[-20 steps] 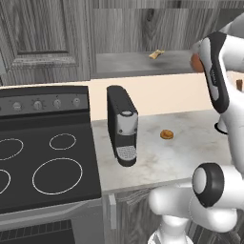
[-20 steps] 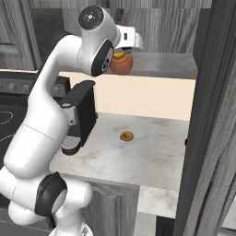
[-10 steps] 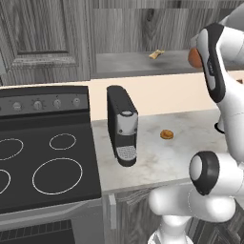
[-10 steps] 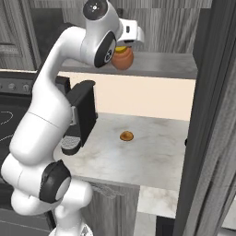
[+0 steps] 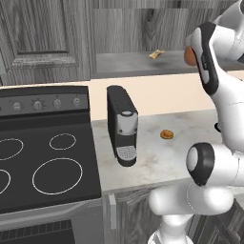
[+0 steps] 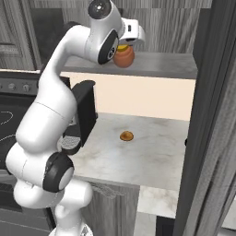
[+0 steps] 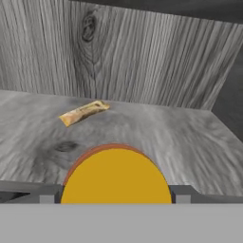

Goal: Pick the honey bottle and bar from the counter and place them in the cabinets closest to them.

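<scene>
The honey bottle (image 6: 123,56), squat and orange-brown with a yellow cap (image 7: 115,178), hangs at the front edge of the open upper cabinet's grey shelf (image 6: 170,67). My gripper (image 7: 115,197) is shut on it, one dark fingertip on each side of the cap. In the left base view the bottle (image 5: 189,56) peeks out from behind my forearm. A small flat tan-orange packet, seemingly the bar (image 7: 84,112), lies further back on the same shelf (image 5: 128,64), left of the bottle and apart from it. The marbled counter (image 5: 190,128) lies below.
A dark coffee machine (image 5: 122,125) stands on the counter beside the black stovetop (image 5: 43,167). A small round orange pastry (image 6: 126,136) lies mid-counter. An open cabinet door (image 6: 212,115) hangs close on the right. A closed upper door (image 5: 43,38) is at the left.
The arm has carried the honey bottle slightly up and further in over the shelf, and the elbow has swung. The packet and the pastry have not moved.
</scene>
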You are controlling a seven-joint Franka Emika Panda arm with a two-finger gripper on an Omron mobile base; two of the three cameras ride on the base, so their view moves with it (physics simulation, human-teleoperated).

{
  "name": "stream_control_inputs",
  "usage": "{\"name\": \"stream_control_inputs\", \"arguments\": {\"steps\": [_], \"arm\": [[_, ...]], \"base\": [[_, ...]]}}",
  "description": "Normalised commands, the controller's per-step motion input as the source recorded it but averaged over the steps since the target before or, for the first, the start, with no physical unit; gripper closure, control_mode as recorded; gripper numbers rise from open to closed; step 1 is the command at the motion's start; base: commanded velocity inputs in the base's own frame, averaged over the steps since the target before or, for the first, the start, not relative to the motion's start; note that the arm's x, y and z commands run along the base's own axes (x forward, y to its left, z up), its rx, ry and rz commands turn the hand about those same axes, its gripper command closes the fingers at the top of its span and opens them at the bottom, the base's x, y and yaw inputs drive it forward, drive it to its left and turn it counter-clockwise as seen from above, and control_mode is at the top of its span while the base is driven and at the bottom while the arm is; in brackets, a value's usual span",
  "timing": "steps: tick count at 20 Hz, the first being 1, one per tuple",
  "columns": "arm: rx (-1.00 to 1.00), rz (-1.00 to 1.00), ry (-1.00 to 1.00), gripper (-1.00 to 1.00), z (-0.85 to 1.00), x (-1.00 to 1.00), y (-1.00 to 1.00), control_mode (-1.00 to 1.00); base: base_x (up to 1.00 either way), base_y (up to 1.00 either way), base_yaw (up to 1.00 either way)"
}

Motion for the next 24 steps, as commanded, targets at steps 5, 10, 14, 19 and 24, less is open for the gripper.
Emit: {"name": "stream_control_inputs", "arguments": {"steps": [5,10,14,19,24], "arm": [[0.00,0.02,0.04,1.00,0.00,0.39,0.01,-1.00],[0.00,0.00,0.03,1.00,0.00,0.06,0.00,-1.00],[0.00,0.00,0.00,1.00,0.00,0.02,0.00,-1.00],[0.00,0.00,0.08,1.00,0.01,0.09,0.00,-1.00],[0.00,0.01,0.13,1.00,0.00,0.10,0.00,-1.00]], "base": [[0.00,0.00,0.00],[0.00,0.00,0.00],[0.00,0.00,0.00],[0.00,0.00,0.00],[0.00,0.00,0.00]]}}
